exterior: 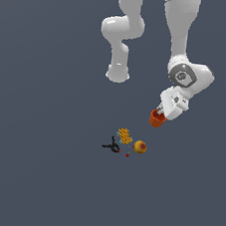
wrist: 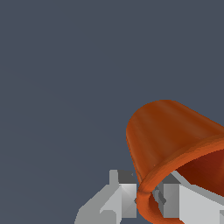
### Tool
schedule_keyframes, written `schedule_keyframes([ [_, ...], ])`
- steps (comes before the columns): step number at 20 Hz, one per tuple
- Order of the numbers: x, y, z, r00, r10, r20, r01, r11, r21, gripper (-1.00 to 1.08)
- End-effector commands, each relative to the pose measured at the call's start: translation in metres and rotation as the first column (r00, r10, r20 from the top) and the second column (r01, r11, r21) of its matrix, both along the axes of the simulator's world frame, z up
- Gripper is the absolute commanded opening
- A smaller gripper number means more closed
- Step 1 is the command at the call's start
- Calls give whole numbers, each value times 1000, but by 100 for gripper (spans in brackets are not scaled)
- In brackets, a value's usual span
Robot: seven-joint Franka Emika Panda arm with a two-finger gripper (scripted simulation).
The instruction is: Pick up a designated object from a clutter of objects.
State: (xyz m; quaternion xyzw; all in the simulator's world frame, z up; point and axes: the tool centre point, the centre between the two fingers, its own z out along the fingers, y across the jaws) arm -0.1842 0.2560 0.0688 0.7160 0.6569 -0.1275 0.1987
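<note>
Orange cup (exterior: 157, 119): pinched by its rim in the pincer (exterior: 160, 112), apparently lifted off the counter (exterior: 37, 176). Ball (exterior: 140, 147), block (exterior: 124, 135), clamp (exterior: 112, 146) below, untouched. Pickup essentially done.

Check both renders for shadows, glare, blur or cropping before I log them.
Exterior view: flat, even light, no cast shadows under the clutter, which is tiny and coarse; the pincer holds the orange cup. Wrist view: sharp, soft sheen on the cup, cropped by the frame edge; jagged pixel edges on the fingers.
</note>
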Motion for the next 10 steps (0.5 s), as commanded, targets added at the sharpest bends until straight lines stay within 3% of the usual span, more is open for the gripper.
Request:
schedule_keyframes([
  [1,0,0,0,1000,1,0,-1,1000,0,-100],
  [10,2,-13,14,1000,1,0,-1,1000,0,-100],
])
